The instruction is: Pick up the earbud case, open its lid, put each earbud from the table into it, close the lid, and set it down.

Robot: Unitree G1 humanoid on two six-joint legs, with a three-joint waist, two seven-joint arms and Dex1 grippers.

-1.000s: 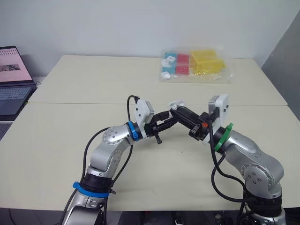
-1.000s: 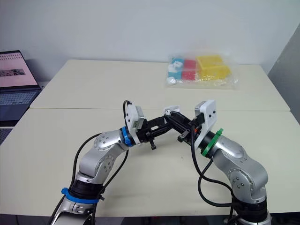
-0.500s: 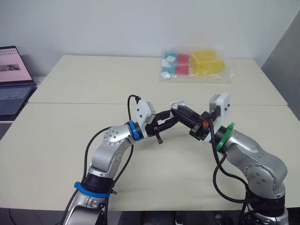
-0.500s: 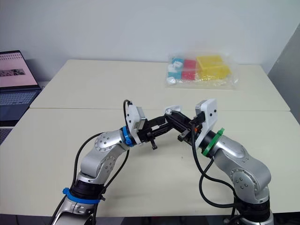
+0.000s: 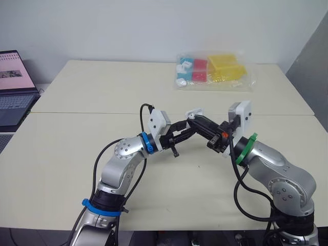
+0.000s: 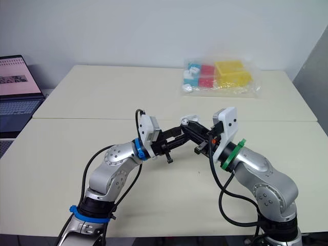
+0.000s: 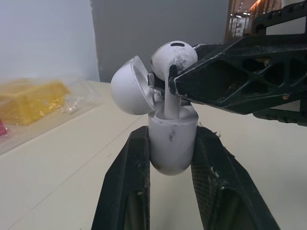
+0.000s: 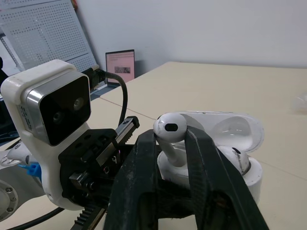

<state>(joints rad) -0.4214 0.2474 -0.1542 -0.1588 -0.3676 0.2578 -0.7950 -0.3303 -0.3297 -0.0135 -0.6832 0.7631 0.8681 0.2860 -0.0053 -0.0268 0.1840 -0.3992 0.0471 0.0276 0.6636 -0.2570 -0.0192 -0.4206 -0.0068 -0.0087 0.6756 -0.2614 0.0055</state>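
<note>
Above the middle of the table my left gripper [image 5: 187, 126] is shut on the white earbud case [image 7: 171, 139], whose lid [image 7: 130, 86] stands open. My right gripper [image 5: 191, 118] is shut on a white earbud [image 8: 169, 130] and holds it at the case's mouth, stem down inside one slot. A second earbud [image 8: 236, 156] sits inside the case [image 8: 244, 168]. In the head views the open lid [image 5: 194, 111] shows as a small white patch where the two grippers meet.
A clear bag of coloured boxes [image 5: 211, 70] lies at the table's far side. An open laptop [image 5: 14, 87] stands off the left edge. A seam [image 5: 77, 113] runs across where two tabletops join.
Both arms stay almost still, the grippers joined at the case. The earbud remains at the case's mouth.
</note>
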